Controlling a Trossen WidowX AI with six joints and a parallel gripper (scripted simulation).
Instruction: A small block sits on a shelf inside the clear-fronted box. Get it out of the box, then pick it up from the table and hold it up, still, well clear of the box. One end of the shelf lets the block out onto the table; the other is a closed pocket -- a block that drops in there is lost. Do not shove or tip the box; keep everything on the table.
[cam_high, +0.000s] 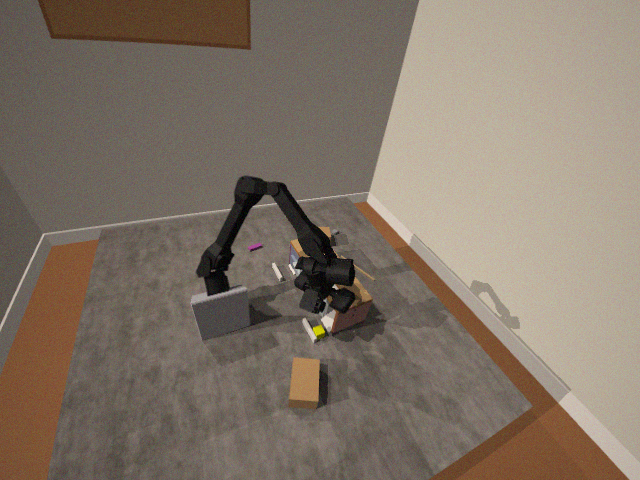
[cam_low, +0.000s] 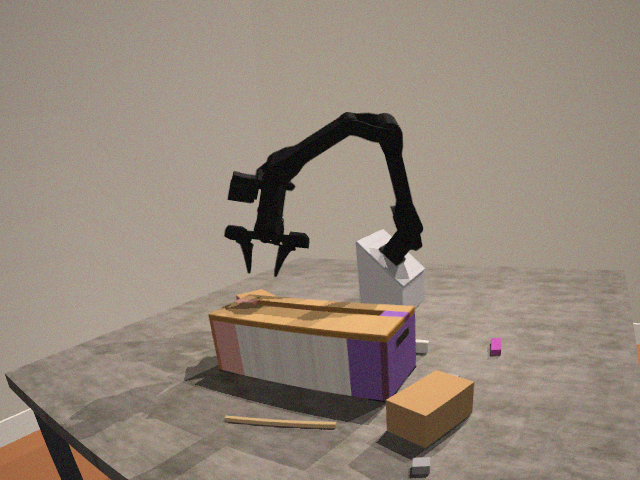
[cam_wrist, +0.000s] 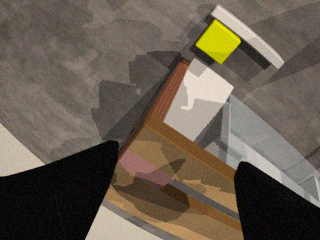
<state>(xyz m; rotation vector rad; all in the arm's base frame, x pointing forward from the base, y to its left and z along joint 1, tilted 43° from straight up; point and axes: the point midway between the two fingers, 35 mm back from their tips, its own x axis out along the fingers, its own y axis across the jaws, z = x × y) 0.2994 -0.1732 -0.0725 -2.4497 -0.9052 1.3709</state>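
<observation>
The small yellow block (cam_high: 318, 331) (cam_wrist: 218, 42) lies on the table outside the box, beside a white ramp at the box's pink end and against a low white rail (cam_high: 309, 330) (cam_wrist: 250, 37). The box (cam_high: 353, 317) (cam_low: 294, 356) (cam_wrist: 160, 97) stands upright, with its clear front showing in the wrist view. My gripper (cam_low: 262, 274) (cam_wrist: 179, 160) is open and empty, pointing down above the pink end of the box. In the wrist view the block lies beyond the fingertips, near the top of the picture. The block is hidden in the exterior view.
A cardboard-coloured brick (cam_high: 305, 381) lies on the table near the block's end of the box. Another such brick (cam_low: 429, 408) stands by the purple end. A thin wooden stick (cam_low: 280, 422) lies behind the box. A magenta piece (cam_high: 255, 247) (cam_low: 495, 346) and a grey piece (cam_low: 420, 466) lie apart.
</observation>
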